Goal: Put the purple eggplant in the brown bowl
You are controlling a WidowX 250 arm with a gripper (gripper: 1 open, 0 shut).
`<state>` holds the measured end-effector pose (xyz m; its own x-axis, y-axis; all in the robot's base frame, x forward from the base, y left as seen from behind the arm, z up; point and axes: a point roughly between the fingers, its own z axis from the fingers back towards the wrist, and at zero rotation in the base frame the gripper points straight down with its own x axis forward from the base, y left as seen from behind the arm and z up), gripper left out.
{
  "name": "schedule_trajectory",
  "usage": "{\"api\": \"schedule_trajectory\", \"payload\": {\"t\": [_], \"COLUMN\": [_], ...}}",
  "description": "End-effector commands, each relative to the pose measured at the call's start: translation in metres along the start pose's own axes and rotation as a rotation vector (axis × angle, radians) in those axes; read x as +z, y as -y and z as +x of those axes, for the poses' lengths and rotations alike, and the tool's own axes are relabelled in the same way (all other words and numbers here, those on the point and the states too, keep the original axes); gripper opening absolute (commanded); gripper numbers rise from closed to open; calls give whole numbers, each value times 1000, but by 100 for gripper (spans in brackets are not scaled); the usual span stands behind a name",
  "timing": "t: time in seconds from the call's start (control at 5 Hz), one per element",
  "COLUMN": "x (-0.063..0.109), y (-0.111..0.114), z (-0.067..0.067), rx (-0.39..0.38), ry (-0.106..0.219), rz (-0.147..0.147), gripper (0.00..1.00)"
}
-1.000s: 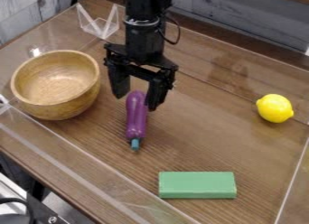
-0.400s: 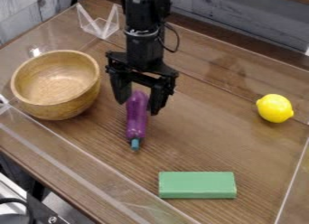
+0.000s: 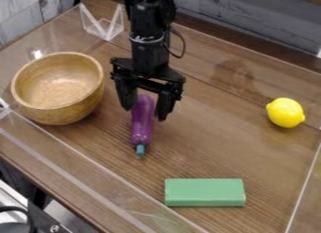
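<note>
The purple eggplant [image 3: 142, 121] lies on the wooden table near the middle, its teal stem tip pointing toward the front edge. My gripper [image 3: 145, 101] hangs straight over its upper end, open, with one finger on either side of the eggplant and neither pressing on it. The brown bowl [image 3: 56, 85] sits to the left, with nothing inside it, a short way from the gripper.
A yellow lemon [image 3: 286, 112] rests at the right. A green rectangular block [image 3: 205, 191] lies near the front edge. A clear plastic thing [image 3: 103, 23] stands behind the arm, and a low transparent wall rims the table.
The gripper has come down slightly around the eggplant's upper end. The eggplant, bowl, lemon and block have stayed put.
</note>
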<state>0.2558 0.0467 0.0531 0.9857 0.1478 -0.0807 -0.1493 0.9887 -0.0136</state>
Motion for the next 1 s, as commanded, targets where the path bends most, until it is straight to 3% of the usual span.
{"api": "schedule_trajectory", "payload": {"t": [0.0,0.8], "x": [5,0], "y": [-3,-3], "z": [6,11], "rx": [28,73], "ry": [40,68], "rz": [-4,-28], "gripper": [100,100]}}
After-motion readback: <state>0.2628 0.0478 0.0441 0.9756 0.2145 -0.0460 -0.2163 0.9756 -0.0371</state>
